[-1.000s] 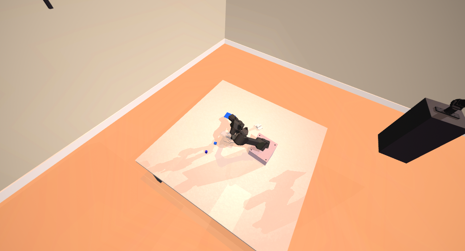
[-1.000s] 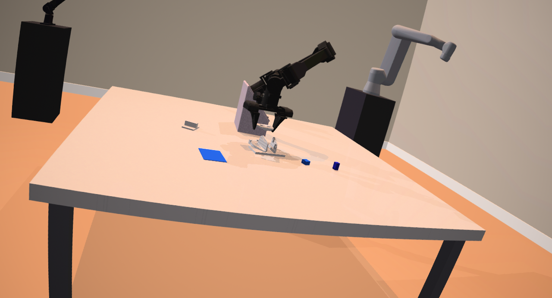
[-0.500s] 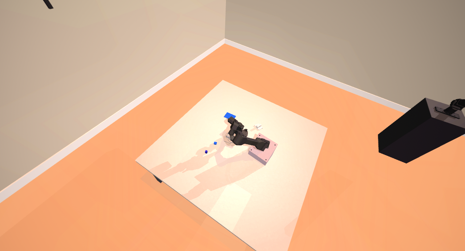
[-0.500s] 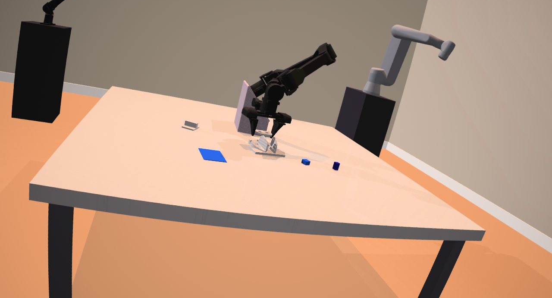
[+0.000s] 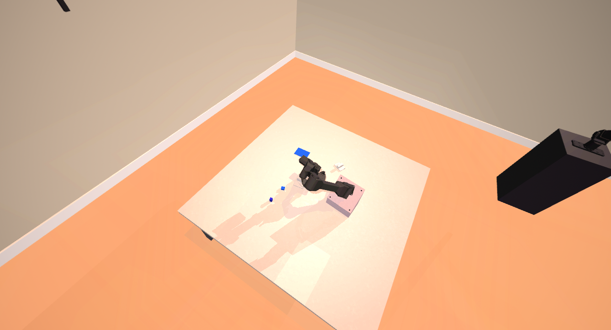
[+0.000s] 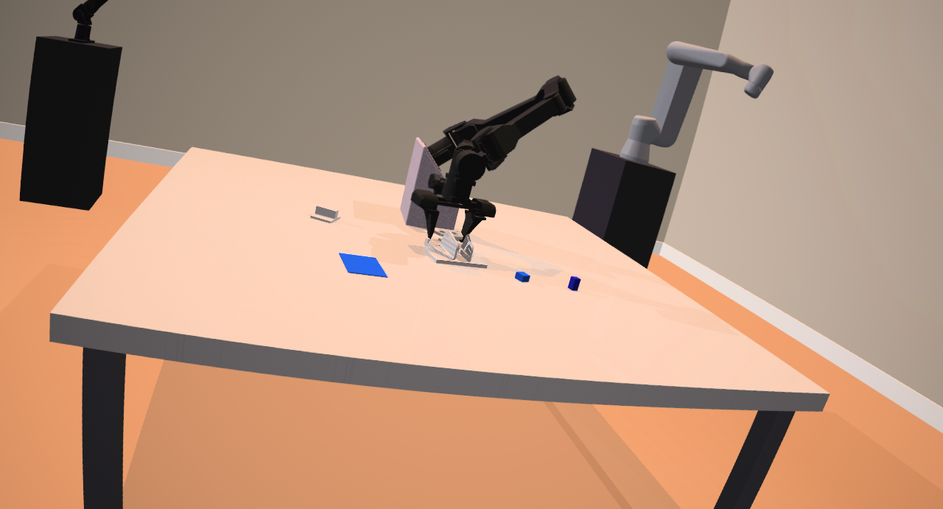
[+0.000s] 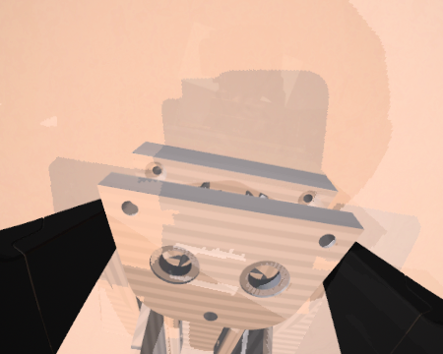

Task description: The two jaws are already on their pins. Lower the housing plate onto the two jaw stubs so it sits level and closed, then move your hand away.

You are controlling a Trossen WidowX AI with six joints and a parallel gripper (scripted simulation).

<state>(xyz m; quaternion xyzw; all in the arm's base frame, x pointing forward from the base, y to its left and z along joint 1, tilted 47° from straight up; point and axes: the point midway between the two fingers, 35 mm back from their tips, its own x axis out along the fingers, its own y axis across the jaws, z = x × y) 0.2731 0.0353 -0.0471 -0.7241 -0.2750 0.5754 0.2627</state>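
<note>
My gripper is shut on the pale housing plate, with one black finger against each side edge. The plate is low over the pale base, whose rear strip with two screw holes shows beyond the plate in the wrist view. The left jaw and right jaw stick out between the fingers in the exterior view. Grey parts show inside the plate's two round holes, but whether the stubs sit in them cannot be told. The plate hides most of the jaws and gears.
A blue sheet, a blue block and a dark blue block lie around the base. A small pale bracket stands apart. The arm's pinkish mount is behind.
</note>
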